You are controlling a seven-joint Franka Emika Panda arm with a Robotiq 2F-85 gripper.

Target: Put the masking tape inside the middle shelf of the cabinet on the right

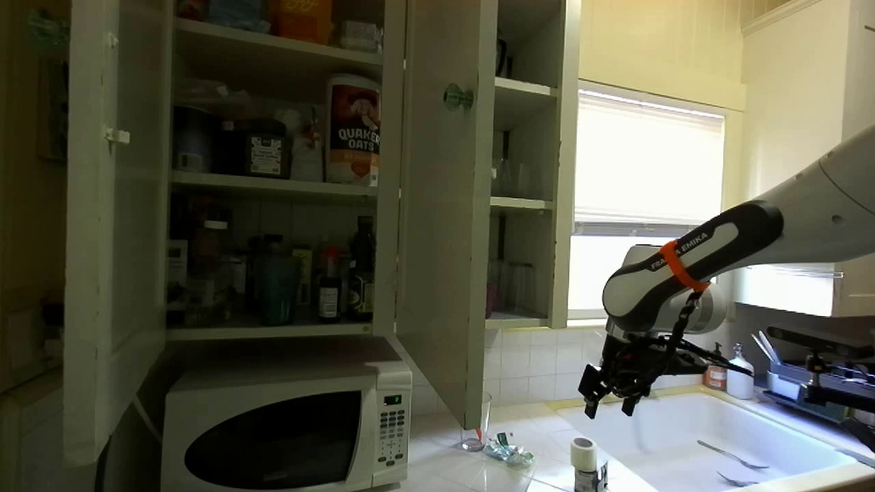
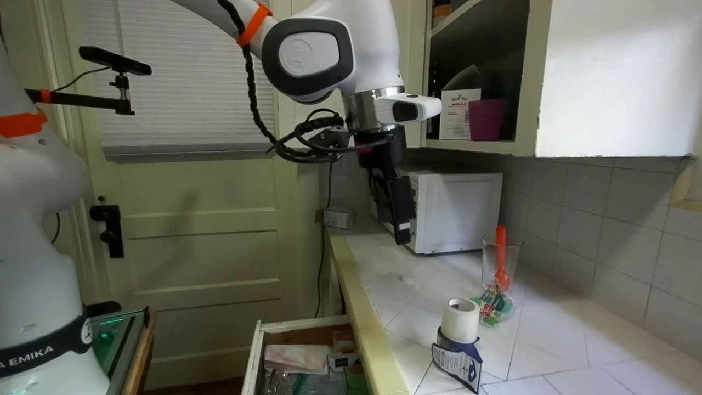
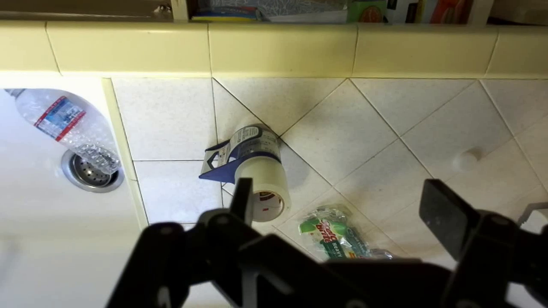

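The masking tape (image 1: 583, 454), a pale roll on a blue-and-clear dispenser, stands on the counter; it also shows in an exterior view (image 2: 459, 321) and in the wrist view (image 3: 265, 177). My gripper (image 1: 610, 411) is open and empty, above the counter and higher than the tape. In the wrist view my gripper (image 3: 336, 194) has its left finger in front of the roll, apart from it. The narrow cabinet (image 1: 564, 171) stands open, its door (image 1: 444, 239) swung outward. Its middle shelf (image 1: 523, 203) holds clear glasses. An exterior view shows the cabinet's lower part (image 2: 614, 77).
A glass with an orange spoon (image 2: 500, 266) and a Scotch-Brite package (image 3: 334, 235) are near the tape. The microwave (image 2: 460, 214) stands farther along the counter. The sink (image 1: 656, 437) borders it, with a plastic bottle (image 3: 68, 124) inside. A drawer (image 2: 293, 327) is open below.
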